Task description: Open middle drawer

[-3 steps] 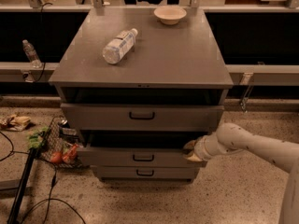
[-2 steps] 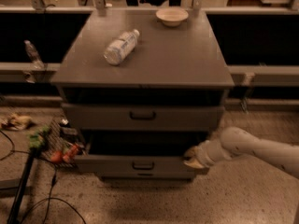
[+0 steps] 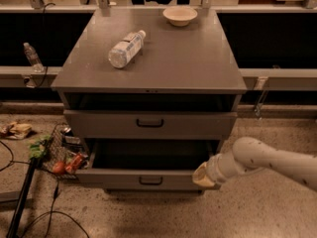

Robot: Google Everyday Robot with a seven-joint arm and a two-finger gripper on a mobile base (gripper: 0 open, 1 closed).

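The middle drawer (image 3: 124, 178) of the grey cabinet (image 3: 158, 58) is pulled well out. Its plain dark inside shows, and its small black bar handle (image 3: 150, 181) sits at the centre of the front. My gripper (image 3: 202, 175) is at the right end of that drawer's front, touching the corner, with the white arm (image 3: 267, 160) reaching in from the right. The bottom drawer is hidden under the pulled-out one.
The top drawer (image 3: 99, 124) stands slightly out, with its handle (image 3: 150, 123) at the centre. A plastic bottle (image 3: 126, 48) lies on the cabinet top, and a bowl (image 3: 180, 15) stands at the back. Litter (image 3: 59, 155) and cables (image 3: 49, 217) lie on the floor at left.
The middle drawer has slid further out toward the camera, with my gripper moving along at its right end. The bottom drawer front has gone from view beneath it.
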